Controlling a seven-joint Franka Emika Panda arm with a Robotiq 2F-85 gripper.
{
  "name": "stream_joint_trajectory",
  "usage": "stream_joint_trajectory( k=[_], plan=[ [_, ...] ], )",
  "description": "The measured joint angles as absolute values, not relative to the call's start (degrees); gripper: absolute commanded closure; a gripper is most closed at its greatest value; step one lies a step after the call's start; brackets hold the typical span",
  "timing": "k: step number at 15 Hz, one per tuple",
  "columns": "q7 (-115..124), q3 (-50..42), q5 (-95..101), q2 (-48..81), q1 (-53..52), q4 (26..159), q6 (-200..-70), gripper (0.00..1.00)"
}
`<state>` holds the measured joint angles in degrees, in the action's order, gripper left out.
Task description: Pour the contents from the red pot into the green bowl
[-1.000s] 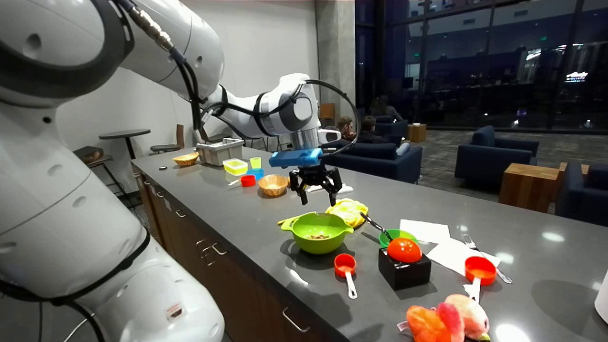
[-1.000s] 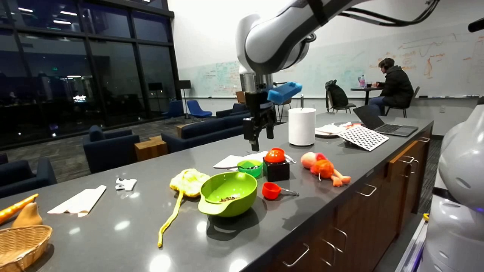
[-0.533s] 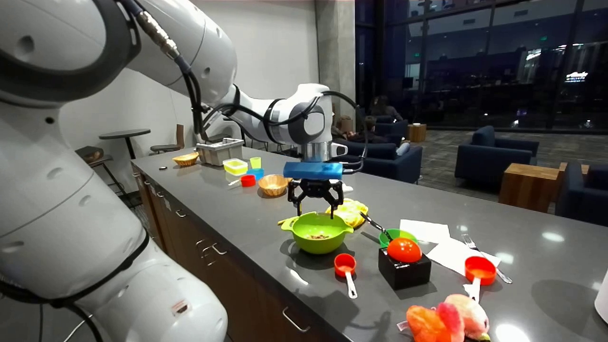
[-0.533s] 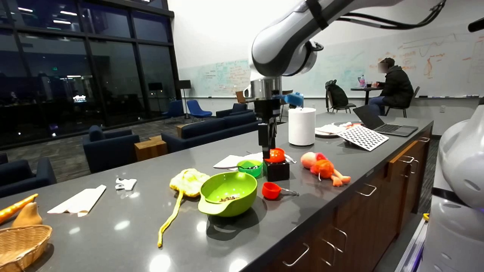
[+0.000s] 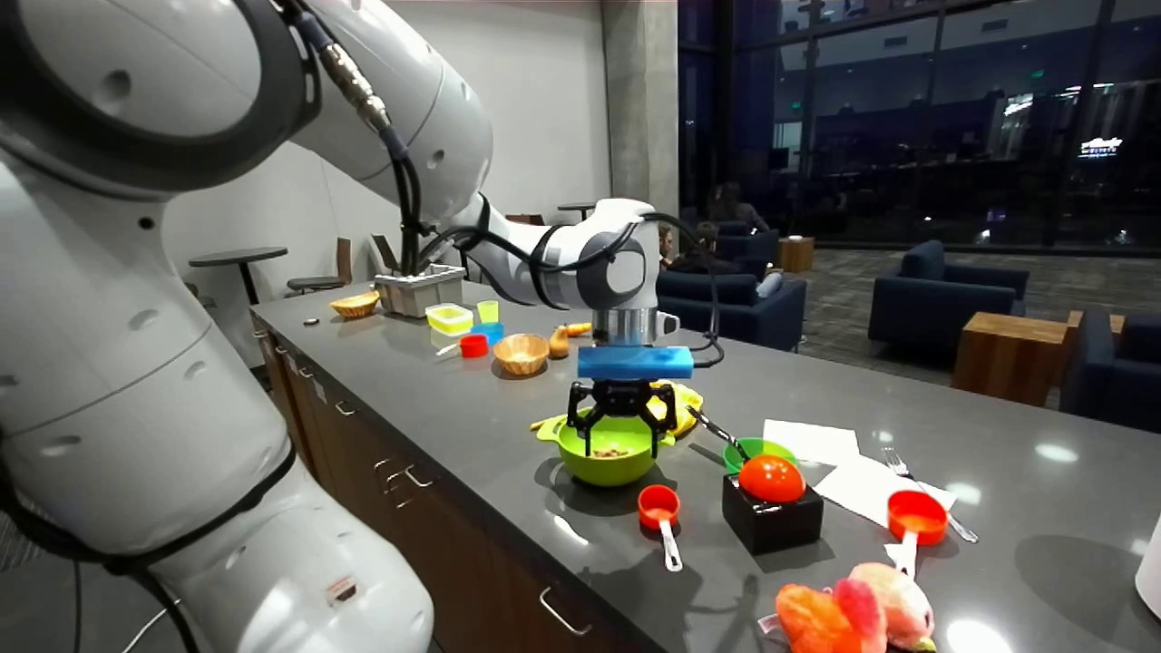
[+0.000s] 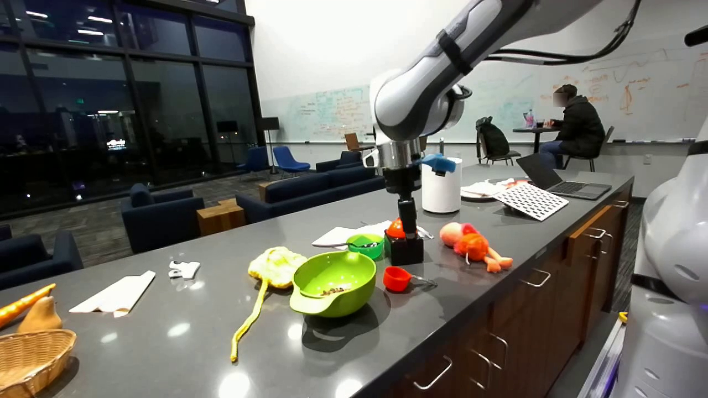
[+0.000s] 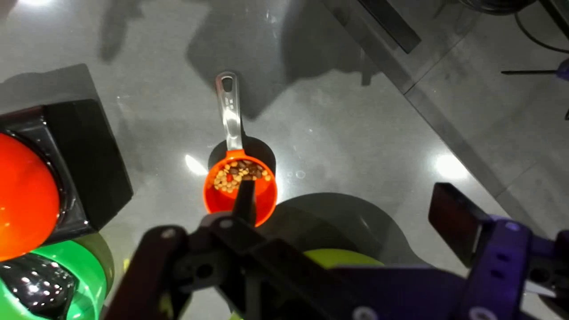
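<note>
In an exterior view, a wicker basket (image 5: 521,355) is sitting on the table (image 5: 426,390), and the green bowl (image 5: 600,473) is holding small bits (image 5: 608,452). The jaws are hanging above the table near the red pot (image 5: 658,508), spread wide and gripping nothing. The pot is resting just beside the bowl, its handle pointing away; in the wrist view, pale and dark pieces (image 7: 226,179) are lying inside. Farther right, a black block (image 5: 775,528) is bearing a red ball (image 5: 773,478), and a plush toy (image 5: 834,617) is lying near a second red cup (image 5: 916,519).
</note>
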<state>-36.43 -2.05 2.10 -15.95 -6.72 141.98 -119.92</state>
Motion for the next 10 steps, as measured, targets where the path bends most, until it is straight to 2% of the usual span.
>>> stream_joint_trajectory(
  k=[10],
  plan=[
    [-36.59, -1.98, 2.12, -15.10, -6.60, 141.86, -120.05, 0.00]
  ],
)
